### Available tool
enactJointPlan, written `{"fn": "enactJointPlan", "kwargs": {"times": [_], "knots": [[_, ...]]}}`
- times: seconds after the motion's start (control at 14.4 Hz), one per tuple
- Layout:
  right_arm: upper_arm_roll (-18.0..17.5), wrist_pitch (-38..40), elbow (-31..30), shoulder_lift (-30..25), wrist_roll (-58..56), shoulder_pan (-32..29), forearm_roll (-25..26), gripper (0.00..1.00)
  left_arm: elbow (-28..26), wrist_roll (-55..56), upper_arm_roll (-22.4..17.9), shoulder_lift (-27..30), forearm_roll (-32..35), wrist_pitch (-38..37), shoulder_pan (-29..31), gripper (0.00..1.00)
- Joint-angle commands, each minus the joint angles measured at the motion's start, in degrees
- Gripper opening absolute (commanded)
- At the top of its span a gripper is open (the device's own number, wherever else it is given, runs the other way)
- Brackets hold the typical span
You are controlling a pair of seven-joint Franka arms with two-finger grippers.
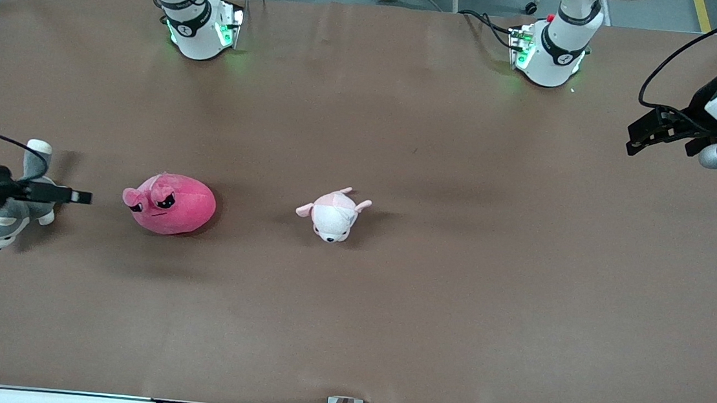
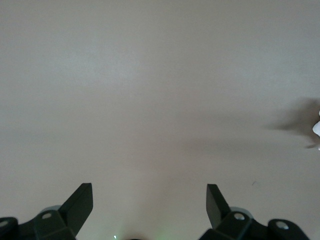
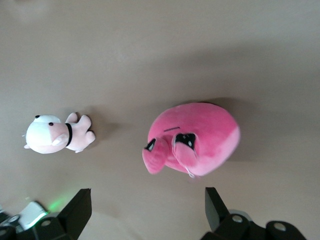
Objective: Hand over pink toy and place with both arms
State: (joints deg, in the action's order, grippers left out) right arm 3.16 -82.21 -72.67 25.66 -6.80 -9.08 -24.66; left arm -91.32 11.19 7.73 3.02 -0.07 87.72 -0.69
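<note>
The pink toy (image 1: pixel 170 204) is a round hot-pink plush with angry black eyes, lying on the brown table toward the right arm's end. It also shows in the right wrist view (image 3: pixel 195 137). My right gripper (image 1: pixel 80 196) is open and empty over the table's end, pointing at the toy with a gap between them; its jaws stand wide apart in its wrist view (image 3: pixel 147 197). My left gripper (image 1: pixel 640 132) is open and empty over the left arm's end of the table, well apart from the toy. Its wrist view (image 2: pixel 150 192) shows mostly bare table.
A smaller pale pink-and-white animal plush (image 1: pixel 333 215) lies mid-table beside the pink toy, toward the left arm's end; it also shows in the right wrist view (image 3: pixel 52 135). A grey-and-white dog plush (image 1: pixel 3 222) lies under the right arm's hand.
</note>
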Motion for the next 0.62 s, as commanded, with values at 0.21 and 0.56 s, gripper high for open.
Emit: {"fn": "enactJointPlan", "kwargs": {"times": [0.21, 0.56], "knots": [[-0.78, -0.23, -1.60, -12.37, 8.02, 4.86, 16.28, 1.00, -0.44, -0.99, 1.06, 1.11, -0.90, -0.62, 0.60, 1.00], [-0.78, -0.93, -2.03, -18.79, 8.03, 4.78, 22.98, 1.00, -0.53, -0.99, 2.11, 1.90, -0.90, -1.41, 0.60, 1.00]]}}
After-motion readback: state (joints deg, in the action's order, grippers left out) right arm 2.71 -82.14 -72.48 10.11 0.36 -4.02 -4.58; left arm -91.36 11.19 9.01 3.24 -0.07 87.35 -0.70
